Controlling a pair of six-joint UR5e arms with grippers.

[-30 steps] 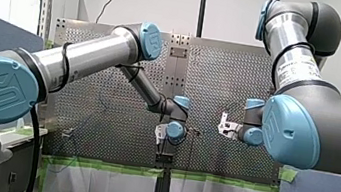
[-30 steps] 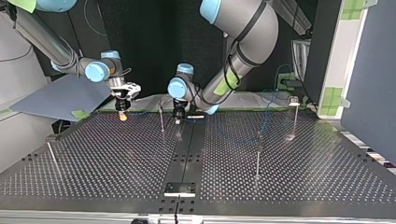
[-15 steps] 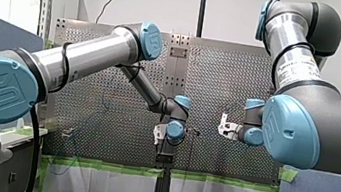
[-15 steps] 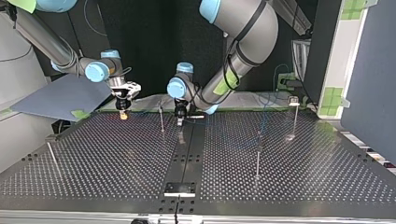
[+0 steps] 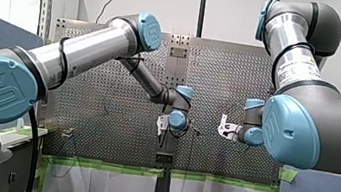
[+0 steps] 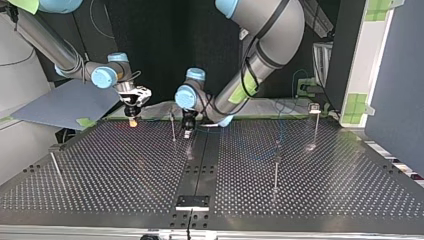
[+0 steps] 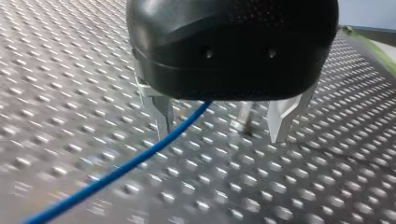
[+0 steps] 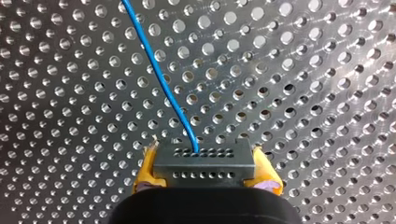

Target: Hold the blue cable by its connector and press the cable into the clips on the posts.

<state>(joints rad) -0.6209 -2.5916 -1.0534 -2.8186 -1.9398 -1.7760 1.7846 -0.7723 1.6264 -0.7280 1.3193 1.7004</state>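
In the right wrist view my right gripper (image 8: 206,179) has its yellow pads (image 8: 145,173) shut on the grey connector (image 8: 204,162). The blue cable (image 8: 159,74) runs out of the connector, ahead over the perforated table. In the left wrist view my left gripper (image 7: 220,135) stands open. The blue cable (image 7: 140,158) comes from under its black body and passes close beside one metal finger (image 7: 161,112), gripped by nothing. A thin post (image 7: 242,119) stands beyond the fingers. In the top view my left gripper (image 6: 187,130) hangs next to a post (image 6: 173,126), and my right gripper (image 6: 132,119) is further left.
More posts stand on the table (image 6: 125,170): one at the top view's left edge (image 6: 55,169), one right of the middle (image 6: 275,172), and one with a clip at the far right (image 6: 314,120). A black strip (image 6: 200,165) runs down the table's middle.
My left arm's elbow has risen and its wrist has shifted toward the top view's left, nearer the post. My right arm has not moved.
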